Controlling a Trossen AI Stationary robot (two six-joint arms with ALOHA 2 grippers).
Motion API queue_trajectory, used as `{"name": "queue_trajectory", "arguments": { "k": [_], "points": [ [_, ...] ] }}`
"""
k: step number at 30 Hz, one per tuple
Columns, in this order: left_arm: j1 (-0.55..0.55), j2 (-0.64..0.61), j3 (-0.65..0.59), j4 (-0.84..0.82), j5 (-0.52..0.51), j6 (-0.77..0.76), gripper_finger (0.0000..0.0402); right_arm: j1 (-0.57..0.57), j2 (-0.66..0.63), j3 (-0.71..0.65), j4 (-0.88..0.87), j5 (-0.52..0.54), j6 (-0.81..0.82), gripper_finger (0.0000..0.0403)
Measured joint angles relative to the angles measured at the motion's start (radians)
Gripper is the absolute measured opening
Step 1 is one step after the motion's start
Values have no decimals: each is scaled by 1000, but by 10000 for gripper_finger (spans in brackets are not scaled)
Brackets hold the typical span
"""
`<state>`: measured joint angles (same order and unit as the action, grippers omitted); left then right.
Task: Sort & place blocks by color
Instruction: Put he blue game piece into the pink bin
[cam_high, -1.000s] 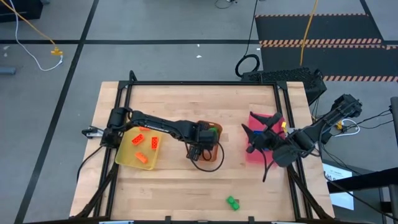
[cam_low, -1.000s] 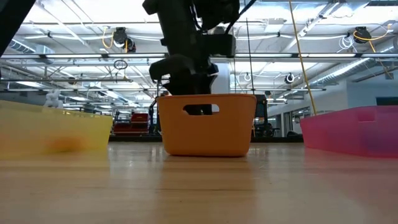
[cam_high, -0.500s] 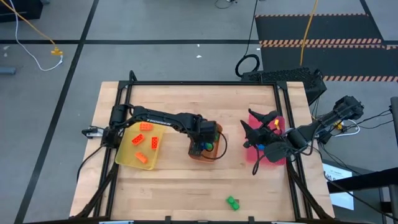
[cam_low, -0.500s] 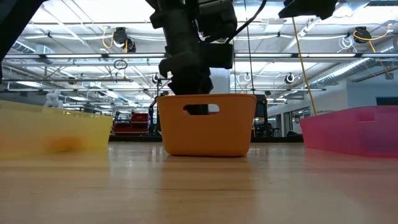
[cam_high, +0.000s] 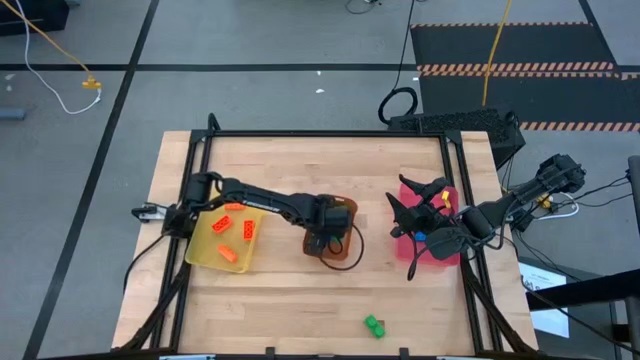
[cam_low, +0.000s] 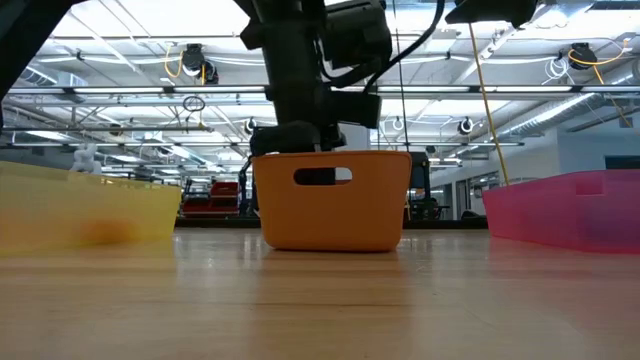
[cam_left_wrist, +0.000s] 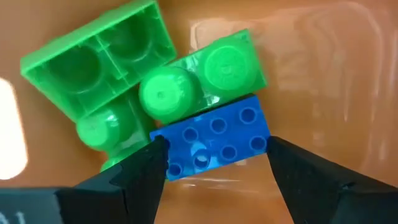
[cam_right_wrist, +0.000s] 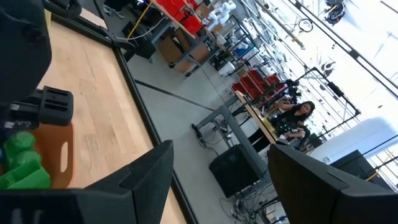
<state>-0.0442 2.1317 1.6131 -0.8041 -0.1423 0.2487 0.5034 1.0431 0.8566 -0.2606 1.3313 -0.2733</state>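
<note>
From nine o'clock: yellow tray (cam_high: 204, 252) with orange bricks, then the left gripper (cam_left_wrist: 214, 163), fingers spread wide around a blue brick (cam_left_wrist: 214, 140) lying among green bricks (cam_left_wrist: 205, 78) in the orange tray (cam_high: 348, 250), risking a mis-sort; right gripper (cam_high: 407, 222), fingers wide, waits over the pink tray (cam_high: 445, 255) at three o'clock.

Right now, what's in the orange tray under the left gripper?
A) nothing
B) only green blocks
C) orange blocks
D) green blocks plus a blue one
D: the left wrist view shows a blue block lying against green blocks on the orange tray's floor, between the left gripper's open fingers.
</note>
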Motion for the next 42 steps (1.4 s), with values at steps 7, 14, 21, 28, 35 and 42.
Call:
{"name": "queue_trajectory", "arguments": {
  "k": [7, 14, 21, 28, 35, 42],
  "points": [
    [19, 6, 0, 25, 13, -61, 276, 0, 0, 0, 2, 0, -4, 247],
    [34, 17, 0, 35, 86, -65, 276, 0, 0, 0, 1, -1, -2, 247],
    [31, 26, -1, 26, 109, -30, 276, 0, 0, 0, 1, -1, -1, 247],
    [15, 17, -1, 12, 68, 13, 276, 0, 0, 0, 1, -2, -1, 247],
    [-1, 14, -3, -59, 96, 62, 276, 0, 0, 0, 0, -2, 0, 247],
    [8, 16, 18, -94, 93, -154, 276, 0, 0, 0, 0, -4, 0, 247]
  ]
}}
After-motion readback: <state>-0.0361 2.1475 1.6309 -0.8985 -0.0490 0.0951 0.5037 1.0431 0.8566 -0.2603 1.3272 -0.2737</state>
